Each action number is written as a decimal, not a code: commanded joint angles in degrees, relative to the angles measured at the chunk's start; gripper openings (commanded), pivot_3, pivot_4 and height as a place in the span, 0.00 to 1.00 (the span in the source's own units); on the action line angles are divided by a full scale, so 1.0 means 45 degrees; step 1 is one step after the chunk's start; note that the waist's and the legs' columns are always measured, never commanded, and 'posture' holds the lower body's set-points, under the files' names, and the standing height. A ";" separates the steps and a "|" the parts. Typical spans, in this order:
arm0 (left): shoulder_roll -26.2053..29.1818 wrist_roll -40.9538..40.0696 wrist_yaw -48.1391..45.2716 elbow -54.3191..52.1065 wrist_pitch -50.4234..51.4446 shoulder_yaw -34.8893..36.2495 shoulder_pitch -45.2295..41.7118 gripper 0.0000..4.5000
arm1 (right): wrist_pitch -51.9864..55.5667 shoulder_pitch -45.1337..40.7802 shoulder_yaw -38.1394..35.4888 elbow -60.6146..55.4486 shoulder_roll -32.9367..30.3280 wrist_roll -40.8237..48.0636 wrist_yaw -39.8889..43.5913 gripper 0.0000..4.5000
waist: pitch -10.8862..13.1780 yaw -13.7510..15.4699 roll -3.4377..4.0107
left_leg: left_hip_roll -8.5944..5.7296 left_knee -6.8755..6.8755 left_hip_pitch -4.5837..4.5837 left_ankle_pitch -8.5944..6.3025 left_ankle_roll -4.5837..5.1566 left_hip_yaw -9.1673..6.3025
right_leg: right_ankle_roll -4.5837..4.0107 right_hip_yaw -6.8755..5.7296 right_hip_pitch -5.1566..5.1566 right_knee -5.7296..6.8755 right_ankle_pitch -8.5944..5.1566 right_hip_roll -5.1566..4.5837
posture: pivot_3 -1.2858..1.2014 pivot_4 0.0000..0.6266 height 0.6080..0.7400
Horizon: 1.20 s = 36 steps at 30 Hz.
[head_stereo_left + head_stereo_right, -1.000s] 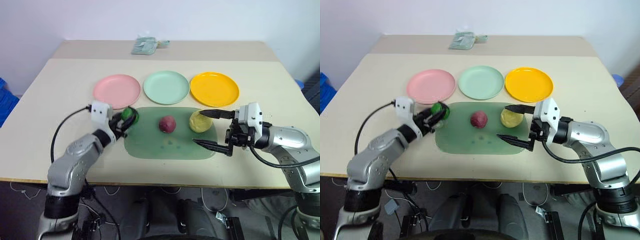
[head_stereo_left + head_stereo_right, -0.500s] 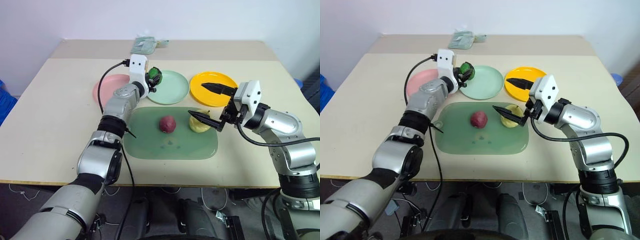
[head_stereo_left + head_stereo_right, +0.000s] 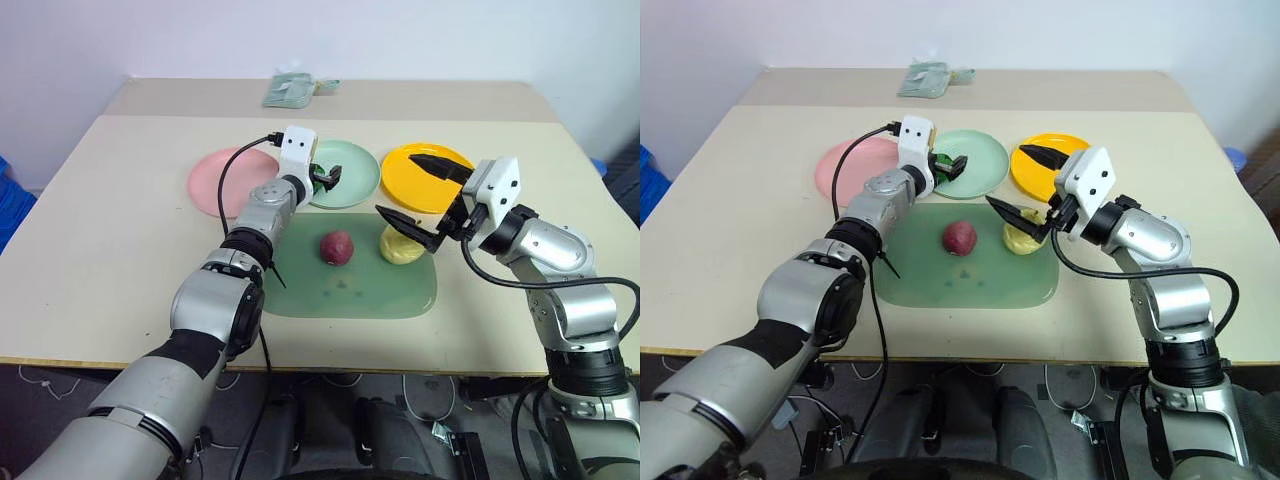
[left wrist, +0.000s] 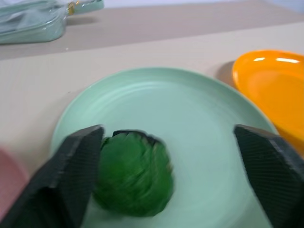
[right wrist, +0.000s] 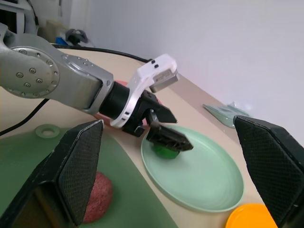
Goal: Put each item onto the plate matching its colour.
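Note:
The dark green bumpy lump (image 4: 133, 173) lies on the pale mint plate (image 4: 190, 109), near the pink plate's side. My left gripper (image 3: 326, 180) stands open around it, one finger (image 4: 71, 175) close beside the lump and the other well clear. The red-purple fruit (image 3: 337, 247) and the pale yellow pear (image 3: 400, 248) rest on the green mat (image 3: 340, 290). My right gripper (image 3: 425, 195) hangs open just above the pear, its upper finger over the yellow-orange plate (image 3: 410, 180). The pink plate (image 3: 215, 180) holds nothing.
A clear packet (image 3: 295, 90) lies at the back of the table (image 3: 130, 220), behind the plates. My left arm reaches across the mat's left corner and the pink plate's edge.
The left gripper carried the green lump from the mat up to the mint plate, then opened and let it go there. The right gripper rose from beside the pear to just above it.

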 commanded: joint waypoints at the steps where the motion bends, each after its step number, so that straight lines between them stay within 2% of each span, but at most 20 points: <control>1: 0.0460 -0.0454 -0.1934 -0.2661 0.0029 0.0054 0.1146 0.98 | 0.0344 -0.0015 -0.0119 -0.0970 0.0078 0.0360 -0.0229 1.00 | -0.0002 -0.0030 0.0002 | 0.0002 0.0000 0.0001 0.0001 -0.0002 0.0000 | -0.0002 0.0004 -0.0002 0.0006 0.0001 0.0000 | 0.52 0.24 1.00; 7: 0.2110 -0.2423 -0.5556 -1.1969 0.3881 -0.0942 0.6199 0.98 | 0.0916 0.0236 0.0056 -0.1547 0.0199 0.0616 -0.0328 1.00 | -0.0004 -0.0380 0.0011 | 0.0011 -0.0016 0.0004 -0.0001 -0.0006 0.0010 | -0.0012 0.0075 -0.0024 0.0019 0.0000 -0.0027 | 0.52 0.24 1.00; 13: 0.4042 -0.3971 -0.7505 -1.6499 0.6467 -0.1382 0.9047 0.98 | 0.1242 0.0494 0.0125 -0.1790 0.0154 0.0901 -0.0139 1.00 | -0.0010 -0.0306 0.0019 | 0.0009 -0.0009 0.0014 -0.0001 -0.0011 0.0013 | -0.0058 0.0079 -0.0017 0.0029 -0.0017 -0.0053 | 0.52 0.24 1.00; 17: 0.4688 -0.4136 -0.7982 -1.7269 0.7221 -0.1797 0.9288 0.98 | 0.1464 0.1004 -0.0140 -0.2156 -0.0062 0.1044 -0.0055 1.00 | -0.0010 -0.0213 0.0018 | 0.0008 -0.0005 0.0022 -0.0001 -0.0008 0.0015 | -0.0067 0.0074 -0.0006 0.0028 -0.0022 -0.0058 | 0.52 0.24 1.00; 21: 0.5085 -0.3142 -0.7903 -1.6976 0.6962 -0.2569 0.9095 0.98 | 0.1649 0.1697 -0.0475 -0.2693 -0.0273 0.1142 -0.0230 1.00 | -0.0010 -0.0274 0.0020 | 0.0008 -0.0002 0.0022 -0.0004 -0.0003 0.0016 | -0.0069 0.0073 0.0001 0.0015 -0.0024 -0.0058 | 0.52 0.24 1.00; 30: 0.4006 -0.1693 -0.6816 -1.5361 0.6448 -0.3634 0.8004 0.98 | 0.1940 0.3245 -0.1620 -0.3653 -0.0789 0.1381 -0.0432 1.00 | -0.0010 -0.0242 0.0017 | 0.0007 -0.0002 0.0022 -0.0004 0.0000 0.0021 | -0.0063 0.0071 0.0000 0.0013 -0.0021 -0.0053 | 0.52 0.24 1.00; 36: 0.3797 -0.1455 -0.6878 -1.5080 0.6204 -0.3663 0.7862 0.98 | 0.1968 0.5391 -0.3038 -0.4284 -0.1802 0.1583 0.0228 1.00 | -0.0009 -0.0251 0.0017 | 0.0008 -0.0002 0.0021 -0.0005 0.0004 0.0024 | -0.0059 0.0072 0.0002 0.0010 -0.0020 -0.0050 | 0.52 0.24 1.00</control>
